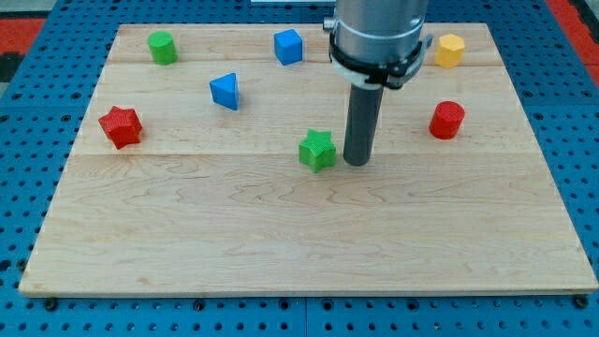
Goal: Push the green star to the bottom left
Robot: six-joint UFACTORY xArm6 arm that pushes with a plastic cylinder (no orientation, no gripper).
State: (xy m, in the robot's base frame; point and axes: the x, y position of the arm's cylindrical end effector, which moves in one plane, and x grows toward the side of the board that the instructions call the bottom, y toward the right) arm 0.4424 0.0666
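Note:
The green star (317,150) lies near the middle of the wooden board (281,243). My tip (357,164) rests on the board just to the star's right, a small gap away and level with its lower half. The dark rod rises from there to the arm's grey body at the view's top.
A red star (121,126) sits at the left. A green cylinder (163,47) is at the top left. A blue triangle (225,91) and a blue cube (288,47) lie above the star. A yellow block (450,50) and a red cylinder (447,120) sit at the right.

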